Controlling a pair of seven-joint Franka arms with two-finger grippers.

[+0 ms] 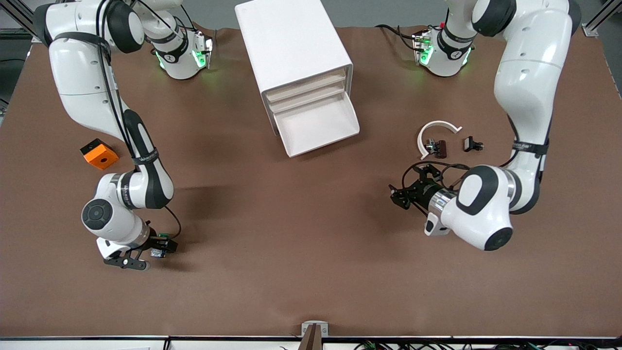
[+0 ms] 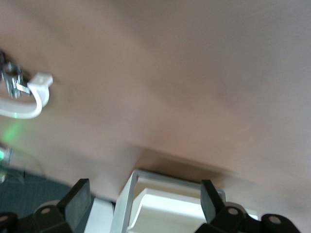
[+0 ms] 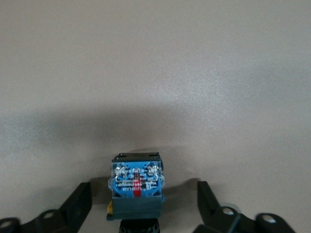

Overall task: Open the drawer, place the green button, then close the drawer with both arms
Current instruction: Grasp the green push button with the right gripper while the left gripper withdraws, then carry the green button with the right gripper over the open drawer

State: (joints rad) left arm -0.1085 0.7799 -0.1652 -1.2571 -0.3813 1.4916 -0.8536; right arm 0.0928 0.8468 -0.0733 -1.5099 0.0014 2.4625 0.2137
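1. The button (image 3: 135, 187) lies on the table (image 1: 301, 243), between the spread, non-contacting fingers of the right gripper (image 1: 156, 251).
2. The drawer (image 1: 318, 127) stands pulled out of the cabinet (image 1: 291, 43).
3. The left gripper (image 1: 399, 195), released, hangs over bare table near the clips (image 1: 437, 147).

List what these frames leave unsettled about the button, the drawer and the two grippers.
- Button: right wrist view shows only its labelled end; the cap is cut off by the frame edge. In the front view it is tiny under the right gripper.
- Drawer: open, but the left wrist view shows just a blurred corner.
- Whether the right gripper's fingers touch the button: a gap shows either side.
- Left gripper: open, holding nothing.
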